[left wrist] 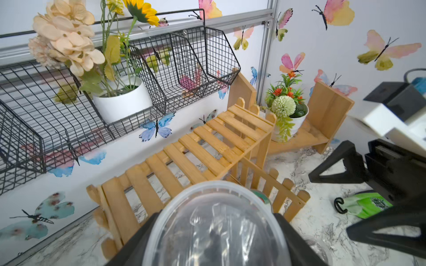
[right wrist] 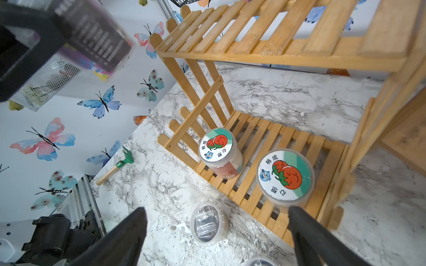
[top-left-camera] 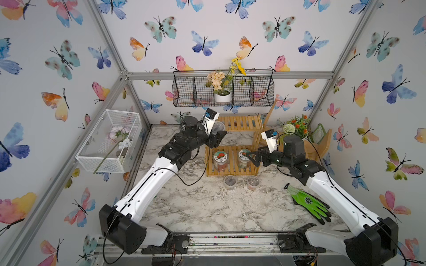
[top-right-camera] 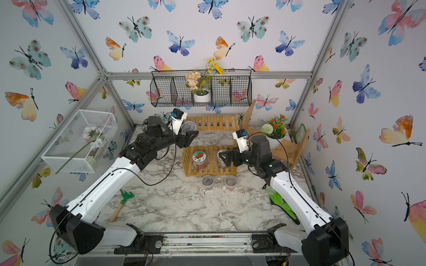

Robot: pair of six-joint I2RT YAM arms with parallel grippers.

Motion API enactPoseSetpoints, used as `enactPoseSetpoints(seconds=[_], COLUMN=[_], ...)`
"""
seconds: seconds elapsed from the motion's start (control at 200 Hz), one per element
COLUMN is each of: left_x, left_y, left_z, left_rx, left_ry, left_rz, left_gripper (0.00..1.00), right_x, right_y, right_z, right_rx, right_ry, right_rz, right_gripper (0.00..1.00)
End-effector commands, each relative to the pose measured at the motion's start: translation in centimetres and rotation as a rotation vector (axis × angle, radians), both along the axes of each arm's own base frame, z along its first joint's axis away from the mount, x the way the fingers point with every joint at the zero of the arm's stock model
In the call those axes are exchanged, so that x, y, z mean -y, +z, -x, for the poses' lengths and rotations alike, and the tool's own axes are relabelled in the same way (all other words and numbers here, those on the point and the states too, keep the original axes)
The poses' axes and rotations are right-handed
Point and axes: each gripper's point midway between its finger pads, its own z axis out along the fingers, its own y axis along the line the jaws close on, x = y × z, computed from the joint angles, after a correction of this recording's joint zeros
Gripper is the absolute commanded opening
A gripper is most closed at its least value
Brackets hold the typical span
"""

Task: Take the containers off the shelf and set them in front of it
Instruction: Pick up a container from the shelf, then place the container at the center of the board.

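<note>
Butterfly-print paper on an aluminium frame walls the cell, and a marble-patterned tabletop (top-left-camera: pixel 207 211) forms its floor. On the back wall, beyond both tools, hangs a black wire basket (top-left-camera: pixel 184 92) holding a white flower pot (top-left-camera: pixel 222 97). A white mesh box (top-left-camera: pixel 101 164) is fixed to the wall outboard of the left gripper (top-left-camera: pixel 217 132). A plain plank stand (left wrist: pixel 329 108) with a potted plant (left wrist: pixel 285 108) sits behind the right gripper (top-left-camera: pixel 247 156).

The slatted wooden shelf (top-left-camera: pixel 232 162) stands between the tools, its lower tier under the right gripper. The left gripper is clamped on a clear lidded cup (left wrist: pixel 216 225) at the end of the upper tier; whether the cup touches the slats cannot be told. The right gripper's jaws stand wide apart and empty above the lower tier. The nearer jar (right wrist: pixel 285 176) rests there just ahead of one fingertip, the farther jar (right wrist: pixel 217 147) well ahead. One small cup (top-left-camera: pixel 230 182) and a second small cup (top-left-camera: pixel 253 182) stand on the tabletop in front of the shelf, below the right gripper.

A green hand rake (top-right-camera: pixel 124 200) shows only in a top view and the right wrist view. The green glove (top-left-camera: pixel 309 205) lies whole in a top view; elsewhere the right arm covers most of it.

The jar lids are white and teal with red tomato-like fruits, a small blue cartoon face and Chinese characters; "柿成" is legible. The glove's dark round emblem is unreadable.
</note>
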Motion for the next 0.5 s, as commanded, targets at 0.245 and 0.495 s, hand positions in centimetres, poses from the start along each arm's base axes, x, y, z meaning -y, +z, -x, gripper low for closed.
enactPoseSetpoints(seconds=[0.245, 0.495], left_x=[-2.2, -2.6], left_y=[-2.6, -6.3], left_z=[5.6, 7.9], left_rx=[0.006, -0.016], left_ry=[0.058, 0.073], left_rz=[-0.013, -0.017], left_gripper=[0.65, 0.65], right_x=[0.9, 1.5], right_y=[-0.9, -1.6], right_z=[2.3, 3.3], right_rx=[-0.04, -0.053], right_ry=[-0.001, -0.011], right_rz=[-0.016, -0.005], right_gripper=[0.98, 0.98])
